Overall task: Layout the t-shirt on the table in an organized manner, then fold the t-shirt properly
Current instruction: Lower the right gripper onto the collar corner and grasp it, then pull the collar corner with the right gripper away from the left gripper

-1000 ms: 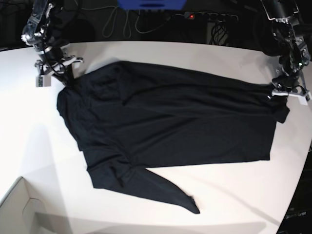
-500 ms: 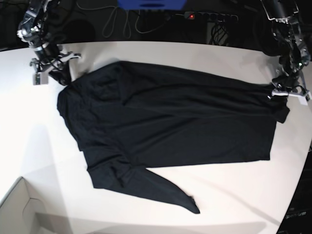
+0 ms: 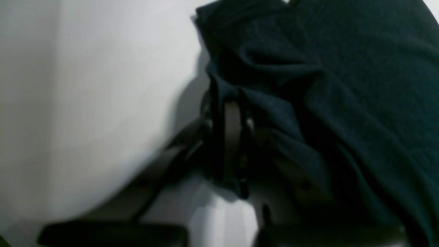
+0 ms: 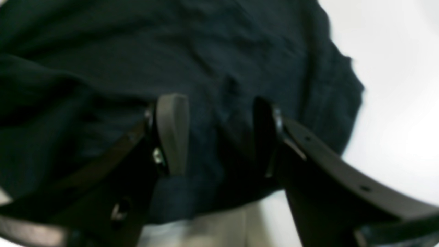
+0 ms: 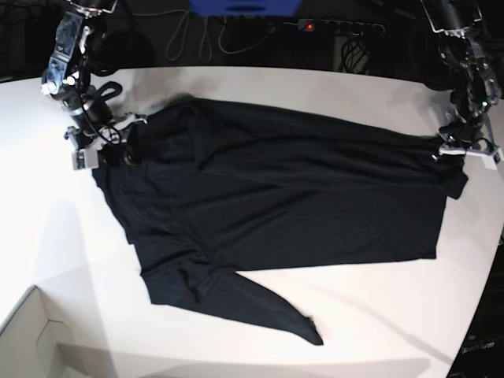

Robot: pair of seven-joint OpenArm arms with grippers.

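Observation:
The black t-shirt [image 5: 276, 205] lies spread across the white table [image 5: 260, 83], with one sleeve trailing toward the front. My left gripper [image 5: 459, 150], on the base view's right, is shut on the shirt's right edge. The left wrist view shows its fingers [image 3: 232, 137] pinching a fold of the dark fabric [image 3: 343, 68]. My right gripper [image 5: 110, 150], on the base view's left, sits at the shirt's back-left corner. In the right wrist view it [image 4: 217, 137] is open, jaws apart, over the cloth [image 4: 171, 41]; whether the cloth lies between them I cannot tell.
A pale cardboard box corner [image 5: 31, 339] sits at the front left. A power strip [image 5: 339, 27] and cables lie behind the table's back edge. The table's curved edge [image 5: 484, 283] runs close to the shirt on the right.
My right gripper has moved forward and to the right, from beside the shirt's back-left corner onto that corner. The left gripper and the rest of the shirt have not moved.

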